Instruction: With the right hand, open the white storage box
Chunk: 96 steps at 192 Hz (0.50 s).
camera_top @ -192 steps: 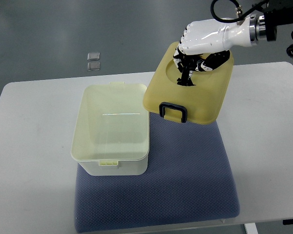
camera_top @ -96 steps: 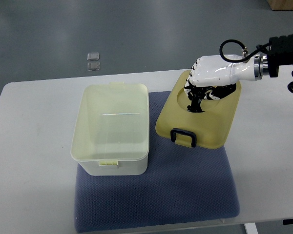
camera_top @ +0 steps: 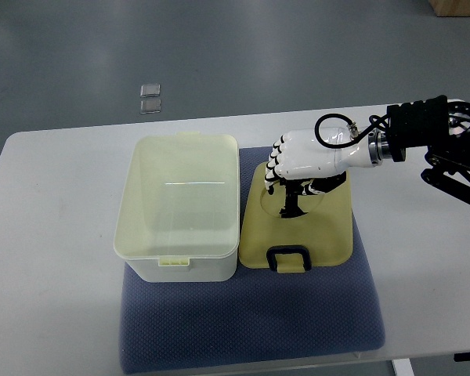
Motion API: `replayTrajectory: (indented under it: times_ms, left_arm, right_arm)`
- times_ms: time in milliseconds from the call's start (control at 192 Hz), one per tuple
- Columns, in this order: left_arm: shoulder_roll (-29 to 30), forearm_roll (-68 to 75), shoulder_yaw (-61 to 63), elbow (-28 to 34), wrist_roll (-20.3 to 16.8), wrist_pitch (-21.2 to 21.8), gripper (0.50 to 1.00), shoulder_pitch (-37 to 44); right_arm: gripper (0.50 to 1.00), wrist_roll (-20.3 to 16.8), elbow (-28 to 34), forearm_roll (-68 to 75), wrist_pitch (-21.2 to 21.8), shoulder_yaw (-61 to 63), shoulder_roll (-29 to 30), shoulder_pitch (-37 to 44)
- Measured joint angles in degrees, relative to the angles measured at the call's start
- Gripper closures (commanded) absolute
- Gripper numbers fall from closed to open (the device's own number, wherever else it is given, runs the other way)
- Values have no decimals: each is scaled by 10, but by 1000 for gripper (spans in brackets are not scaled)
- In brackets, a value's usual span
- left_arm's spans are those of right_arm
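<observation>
The pale yellow-white storage box (camera_top: 178, 205) stands open on the left part of a blue-grey mat (camera_top: 298, 313), its inside bare. Its lid (camera_top: 298, 231) lies flat on the mat just right of the box, black handle (camera_top: 288, 258) toward the front. My right hand (camera_top: 294, 168), white with black fingers, comes in from the right and sits on the lid's far half, fingers curled down into the round recess and gripping the lid. The left arm does not show.
The mat lies on a white table (camera_top: 55, 235) whose far edge runs behind the box. Two small clear squares (camera_top: 150, 99) lie on the grey floor beyond the table. My black forearm (camera_top: 439, 133) hangs over the table's right side.
My right hand has carried the lid down and toward the front-left, from raised and tilted on the right of the box to lying flat on the mat beside it.
</observation>
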Motion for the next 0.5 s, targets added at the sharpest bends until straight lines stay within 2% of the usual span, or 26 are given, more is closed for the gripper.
replayTrajectory:
  times_ms: [344, 428, 501]
  left_arm:
    - [0, 0, 0, 0, 0, 0, 500, 0]
    - [0, 0, 0, 0, 0, 0, 500, 0]
    - [0, 0, 0, 0, 0, 0, 500, 0]
  right_arm:
    - [583, 0, -4, 7, -15, 36, 2, -2]
    - [583, 0, -8, 25, 2, 89, 18, -4]
    - [585, 0, -15, 58, 37, 144, 39, -6]
